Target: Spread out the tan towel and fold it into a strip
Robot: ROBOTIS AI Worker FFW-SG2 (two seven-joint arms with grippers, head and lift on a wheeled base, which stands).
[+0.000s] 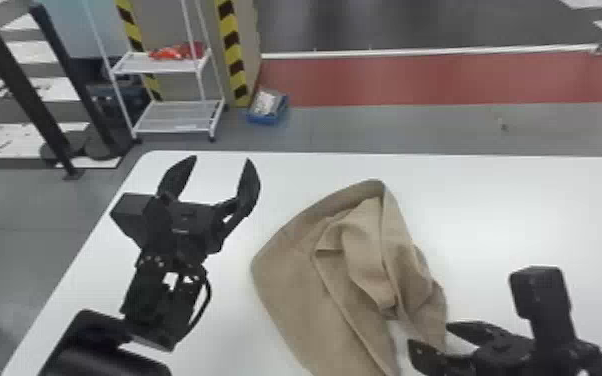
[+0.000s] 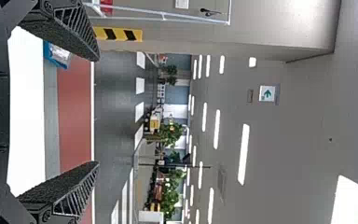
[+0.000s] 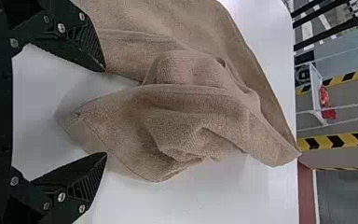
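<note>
The left gripper, black with two flat fingers point(image 1: 222, 159), is spread wide above the left part of the white counter point(image 1: 515, 210), its tips directed toward the far edge. Its black arm rises from the lower left, bent at the wrist. The right gripper, of like form point(image 1: 429, 334), also has its fingers apart; its arm enters from the lower right, with the fingers directed leftward toward the tan cloth towel point(image 1: 295, 280).

The head view gives the towel from above: a smooth, flatter portion at left, heaped folds at centre and right, and a far corner directed toward the counter's far edge. Beyond stand a white wire rack point(image 1: 175, 117) and, on the floor, a blue tray point(image 1: 267, 120). The left wrist view adds bright ceiling lights point(image 2: 244, 154), a white sign with a green arrow point(image 2: 267, 94) and green plants point(image 2: 170, 135), seen past the open left gripper point(image 2: 98, 112).

In the right wrist view, a towel corner extends into the gap of the right gripper point(image 3: 105, 112), unpinched, while another portion lies just beside one finger. The towel lies to the right of the left gripper, apart from it.
</note>
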